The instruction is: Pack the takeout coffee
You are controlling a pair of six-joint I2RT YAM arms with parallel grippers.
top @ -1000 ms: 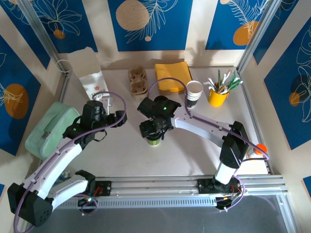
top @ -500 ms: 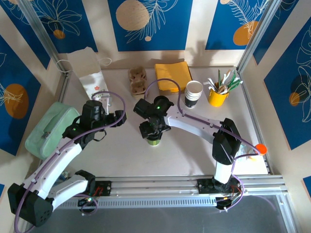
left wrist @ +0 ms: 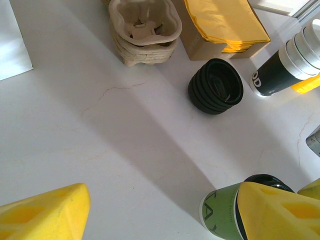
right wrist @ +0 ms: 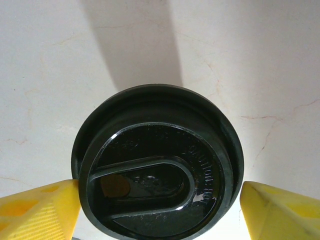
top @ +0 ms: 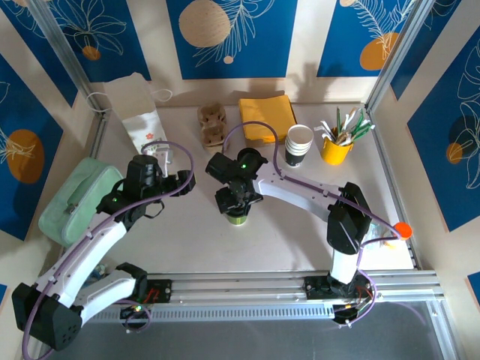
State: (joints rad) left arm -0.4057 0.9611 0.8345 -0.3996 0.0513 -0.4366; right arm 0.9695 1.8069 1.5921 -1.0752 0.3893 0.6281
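Note:
The takeout coffee cups (top: pixel 300 142), white-rimmed with dark lower parts (left wrist: pixel 280 70), stand nested in a stack at the back right, with no gripper near them. A green paper cup (top: pixel 238 218) with a black lid (right wrist: pixel 157 170) stands mid-table. My right gripper (top: pixel 238 204) is directly above it, and its yellow fingers (right wrist: pixel 40 207) press both sides of the lid. My left gripper (left wrist: pixel 160 212) hovers open over bare table to the left of the green cup (left wrist: pixel 222 210) and holds nothing.
A stack of black lids (left wrist: pixel 216 86) lies by the cup stack. Brown pulp carriers (top: pixel 212 124), yellow napkins (top: pixel 266 118) and a white paper bag (top: pixel 139 112) line the back. A yellow pot of stirrers (top: pixel 336 148) stands right, and a green case (top: pixel 75 199) lies left.
The right arm shifted slightly down over the green cup and its jaws narrowed onto the lid. The left arm has not moved.

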